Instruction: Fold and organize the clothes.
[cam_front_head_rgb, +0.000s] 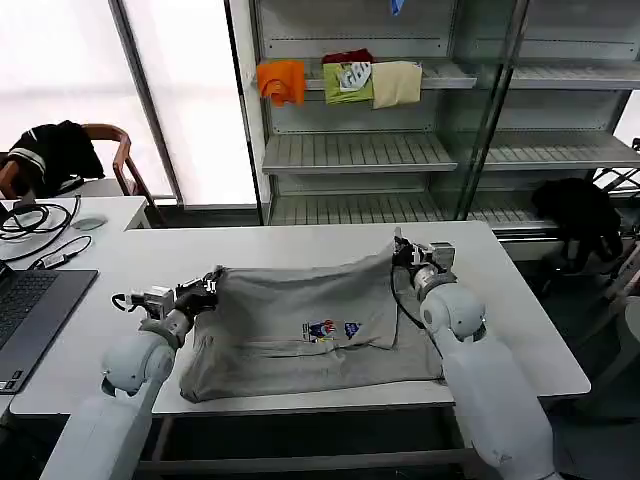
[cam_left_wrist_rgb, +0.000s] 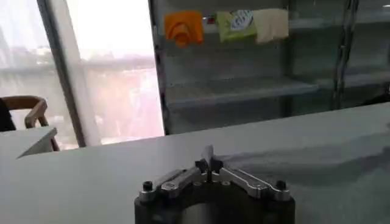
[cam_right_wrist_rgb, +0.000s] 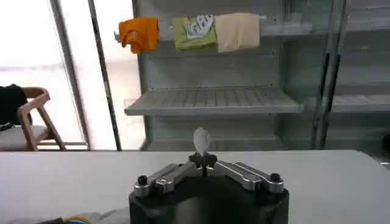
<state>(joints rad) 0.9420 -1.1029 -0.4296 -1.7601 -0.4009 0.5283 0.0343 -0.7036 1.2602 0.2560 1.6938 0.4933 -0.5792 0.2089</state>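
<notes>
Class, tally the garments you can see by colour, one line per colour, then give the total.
Grey shirt on the table: 1
Orange garment on the shelf: 1
Green garment: 1
Cream garment: 1
Black garments, chair and right side: 2
Dark red garment: 1
Total: 7

White rounded arms, black-and-silver wrists

A light grey soft cotton shirt (cam_front_head_rgb: 300, 325) carries a small red, blue and white chest print on the pale white flat counter (cam_front_head_rgb: 520, 330). On the grey metal shelf (cam_front_head_rgb: 440, 75) hang orange (cam_front_head_rgb: 281, 80), green (cam_front_head_rgb: 347, 82) and cream (cam_front_head_rgb: 397, 83) garments.
</notes>
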